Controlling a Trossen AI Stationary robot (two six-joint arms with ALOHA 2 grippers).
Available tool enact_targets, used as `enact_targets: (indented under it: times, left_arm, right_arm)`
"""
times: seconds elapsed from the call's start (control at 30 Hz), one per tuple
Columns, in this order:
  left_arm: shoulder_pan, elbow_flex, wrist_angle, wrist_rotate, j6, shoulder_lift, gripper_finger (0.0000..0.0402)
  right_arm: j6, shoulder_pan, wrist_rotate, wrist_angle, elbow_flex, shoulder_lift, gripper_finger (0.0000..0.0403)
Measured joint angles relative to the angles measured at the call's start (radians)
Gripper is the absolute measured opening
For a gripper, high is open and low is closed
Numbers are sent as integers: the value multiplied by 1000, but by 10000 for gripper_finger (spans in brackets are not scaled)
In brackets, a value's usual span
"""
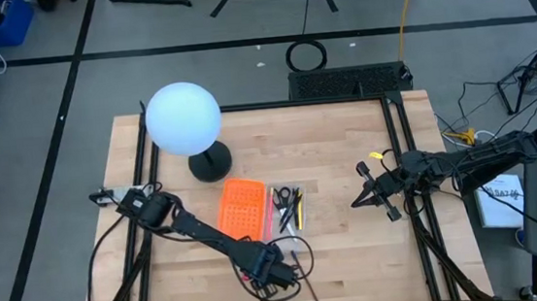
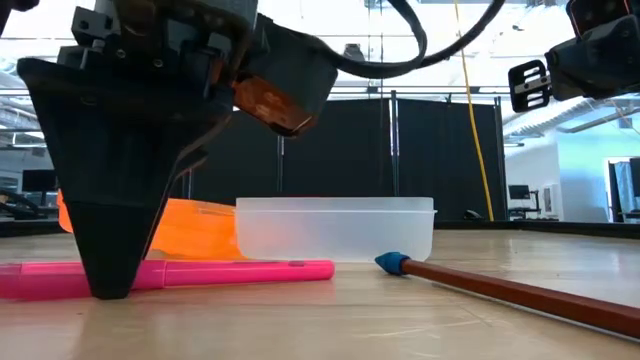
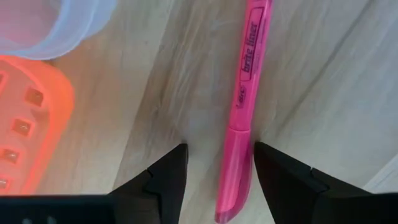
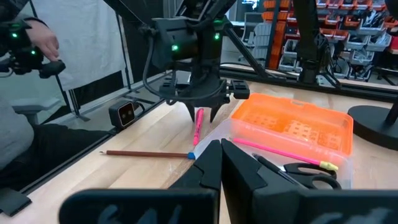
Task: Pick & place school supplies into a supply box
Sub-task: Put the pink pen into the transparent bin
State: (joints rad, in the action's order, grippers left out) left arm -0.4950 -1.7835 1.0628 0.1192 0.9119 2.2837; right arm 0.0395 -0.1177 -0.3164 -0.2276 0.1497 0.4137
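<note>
A pink highlighter [image 3: 249,81] lies flat on the wooden table near its front edge. My left gripper [image 3: 219,152] points straight down over the highlighter's one end, open, with a finger on either side of the barrel and the tips low by the tabletop [image 2: 110,290]. I cannot tell whether a finger touches it. Just behind lies the supply box: a clear tray [image 1: 288,210] joined to an orange gridded panel [image 1: 242,209]. Black-handled scissors [image 4: 305,169] and several pens and pencils lie in the tray. My right gripper [image 4: 221,155] waits shut and level at the table's right.
A brown pencil with a blue end [image 2: 500,290] lies on the table to the right of the highlighter, near the front edge. A white globe lamp [image 1: 184,119] on a black base stands at the back left. A person's hand [image 4: 37,53] shows beyond the table.
</note>
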Motion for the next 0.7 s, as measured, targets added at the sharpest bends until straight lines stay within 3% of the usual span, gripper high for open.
enact_targets:
  times: [0.27,0.5,0.7]
  left_arm:
    - [0,34,-39,-31,-20,-1,159]
    - [-4,60,-45,-37,-107,-1,41]
    - [-16,17,-38,-43,-210,3,39]
  right_arm:
    - [-1,0,0,-3,0,0,0]
    - [-1,0,0,-3,0,0,0]
    - [-2,0,0,-3,0,0,0]
